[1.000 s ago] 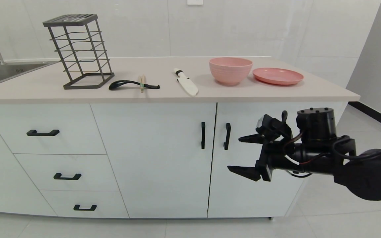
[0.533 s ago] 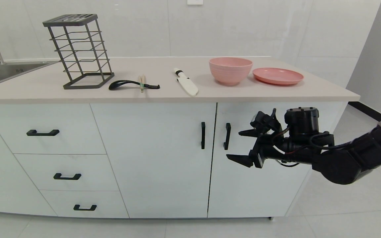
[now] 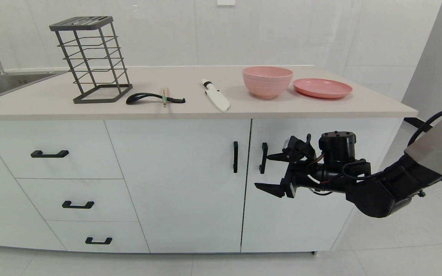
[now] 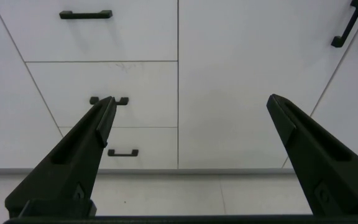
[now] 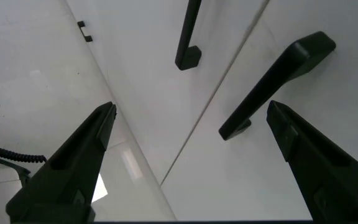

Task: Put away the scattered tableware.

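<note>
On the counter lie a pink bowl (image 3: 267,81), a pink plate (image 3: 322,87) to its right, a white knife (image 3: 216,96), a black spoon (image 3: 144,97) and chopsticks (image 3: 164,96) across the spoon's handle. My right gripper (image 3: 263,171) is open below the counter, with its upper fingertip just beside the right cabinet door's black handle (image 3: 263,158). In the right wrist view the right gripper (image 5: 190,111) is spread wide, and that handle (image 5: 278,81) runs close before one finger. My left gripper (image 4: 188,109) is open and holds nothing, facing the lower drawers.
A dark wire rack (image 3: 90,59) stands at the counter's left, next to a sink (image 3: 2,82) with a tap. Below are three drawers with black handles (image 3: 49,154) and two cabinet doors; the left door's handle (image 3: 235,156) is close to the right one.
My right gripper has moved left and slightly down, toward the cabinet door handles, and stays open. The tableware on the counter has not moved.
</note>
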Motion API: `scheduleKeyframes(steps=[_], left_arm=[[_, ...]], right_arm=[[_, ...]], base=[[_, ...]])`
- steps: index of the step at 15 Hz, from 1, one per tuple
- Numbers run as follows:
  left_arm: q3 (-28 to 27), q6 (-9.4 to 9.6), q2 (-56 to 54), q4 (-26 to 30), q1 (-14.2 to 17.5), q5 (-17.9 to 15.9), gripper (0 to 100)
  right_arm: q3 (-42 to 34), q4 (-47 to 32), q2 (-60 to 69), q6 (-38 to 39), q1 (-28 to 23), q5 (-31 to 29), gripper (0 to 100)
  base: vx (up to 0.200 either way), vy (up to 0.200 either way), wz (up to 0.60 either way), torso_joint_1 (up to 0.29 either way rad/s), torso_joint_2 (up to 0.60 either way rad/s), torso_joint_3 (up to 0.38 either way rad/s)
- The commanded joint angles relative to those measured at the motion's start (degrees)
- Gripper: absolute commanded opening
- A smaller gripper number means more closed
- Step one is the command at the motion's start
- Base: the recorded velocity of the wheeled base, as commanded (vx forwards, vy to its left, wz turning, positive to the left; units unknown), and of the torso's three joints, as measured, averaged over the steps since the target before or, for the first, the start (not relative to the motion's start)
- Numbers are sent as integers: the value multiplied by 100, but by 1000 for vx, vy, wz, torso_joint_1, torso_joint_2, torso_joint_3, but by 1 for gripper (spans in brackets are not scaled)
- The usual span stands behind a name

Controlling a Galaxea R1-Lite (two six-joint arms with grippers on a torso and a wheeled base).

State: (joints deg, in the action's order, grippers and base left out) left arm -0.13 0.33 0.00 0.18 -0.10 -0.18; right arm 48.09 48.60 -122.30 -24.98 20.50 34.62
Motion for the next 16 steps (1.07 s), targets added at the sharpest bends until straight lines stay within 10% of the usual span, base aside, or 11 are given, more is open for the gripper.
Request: scheduleKeyframes(steps=[1, 16], left_arm=[[5, 2, 9, -1, 1, 1, 100], [-4, -15, 9, -9, 1, -122, 100]], right_arm=[[-28, 70, -5, 2, 15, 36, 100], [-177, 404, -14, -16, -266, 238, 100]], base=[[0, 0, 0, 0, 0, 0], [0, 0, 0, 0, 0, 0]])
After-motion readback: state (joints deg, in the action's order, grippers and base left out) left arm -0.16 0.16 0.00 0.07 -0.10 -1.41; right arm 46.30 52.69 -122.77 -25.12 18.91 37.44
